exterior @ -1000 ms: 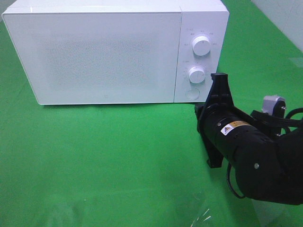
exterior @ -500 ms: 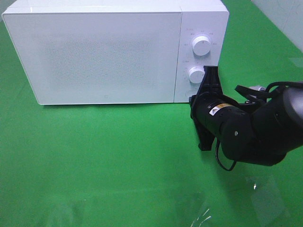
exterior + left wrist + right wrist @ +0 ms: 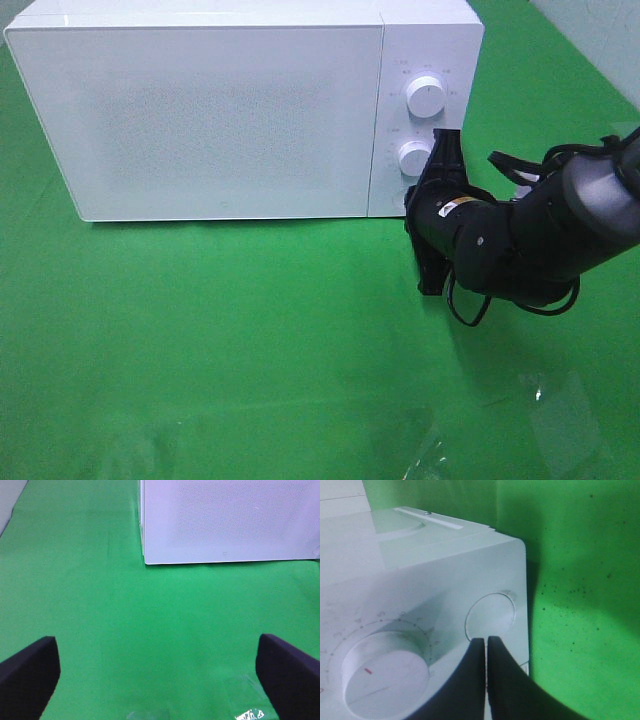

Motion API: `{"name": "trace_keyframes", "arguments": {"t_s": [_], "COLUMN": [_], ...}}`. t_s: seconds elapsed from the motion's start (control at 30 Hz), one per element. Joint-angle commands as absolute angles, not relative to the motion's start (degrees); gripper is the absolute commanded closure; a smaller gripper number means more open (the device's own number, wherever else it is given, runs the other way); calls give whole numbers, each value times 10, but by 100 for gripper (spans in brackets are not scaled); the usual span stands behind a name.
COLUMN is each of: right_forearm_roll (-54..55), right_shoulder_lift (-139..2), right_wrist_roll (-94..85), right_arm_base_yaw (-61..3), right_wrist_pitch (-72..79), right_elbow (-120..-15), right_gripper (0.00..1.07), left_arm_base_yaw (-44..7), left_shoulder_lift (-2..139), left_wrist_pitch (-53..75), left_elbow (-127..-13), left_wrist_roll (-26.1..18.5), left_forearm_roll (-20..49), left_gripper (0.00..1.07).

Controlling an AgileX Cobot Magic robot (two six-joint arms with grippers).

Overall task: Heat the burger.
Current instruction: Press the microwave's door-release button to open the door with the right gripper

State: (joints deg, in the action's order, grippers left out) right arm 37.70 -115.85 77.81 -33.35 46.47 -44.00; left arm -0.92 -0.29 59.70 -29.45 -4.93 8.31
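Observation:
The burger is out of view. The white microwave (image 3: 220, 110) stands at the back with its door closed. My right gripper (image 3: 446, 138) is shut with nothing in it, and its tip is at the control panel beside the lower knob (image 3: 414, 158). In the right wrist view the shut fingertips (image 3: 486, 641) sit just below the panel's round button (image 3: 490, 616); I cannot tell whether they touch it. My left gripper (image 3: 156, 647) is open over bare green cloth in front of the microwave (image 3: 225, 520), with nothing between its fingers (image 3: 30, 675).
An upper knob (image 3: 426, 97) sits above the lower one. Green cloth (image 3: 220, 330) covers the table. Crumpled clear plastic (image 3: 430, 455) lies near the front edge. My right arm's black body (image 3: 520, 240) lies across the cloth at the microwave's right front corner.
My right arm has swung in toward the microwave, bringing its shut gripper tip up against the control panel near the lower knob. The microwave door stayed closed.

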Motion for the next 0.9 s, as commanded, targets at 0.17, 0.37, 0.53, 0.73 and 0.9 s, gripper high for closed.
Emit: {"name": "trace_keyframes", "arguments": {"t_s": [0.17, 0.37, 0.53, 0.73, 0.9], "right_forearm_roll": [376, 380, 376, 376, 377], "right_shoulder_lift": [-1195, -1208, -1210, -1210, -1225], "right_wrist_roll": [780, 779, 766, 763, 757], "right_arm_base_yaw": [-331, -321, -312, -305, -300], "right_wrist_pitch": [453, 458, 473, 492, 496], "right_elbow": [-480, -494, -504, -504, -509], "right_gripper": [107, 107, 107, 106, 106], "left_arm_base_yaw": [-9, -9, -9, -9, -9], "left_shoulder_lift": [-11, -11, -11, -11, -11], "left_wrist_pitch": [593, 593, 593, 593, 593], "left_elbow": [-292, -292, -292, -292, -292], "left_wrist_roll": [-47, -47, -47, -47, -47], "left_forearm_roll": [83, 83, 83, 83, 83], "left_gripper": [6, 6, 6, 6, 6]}}
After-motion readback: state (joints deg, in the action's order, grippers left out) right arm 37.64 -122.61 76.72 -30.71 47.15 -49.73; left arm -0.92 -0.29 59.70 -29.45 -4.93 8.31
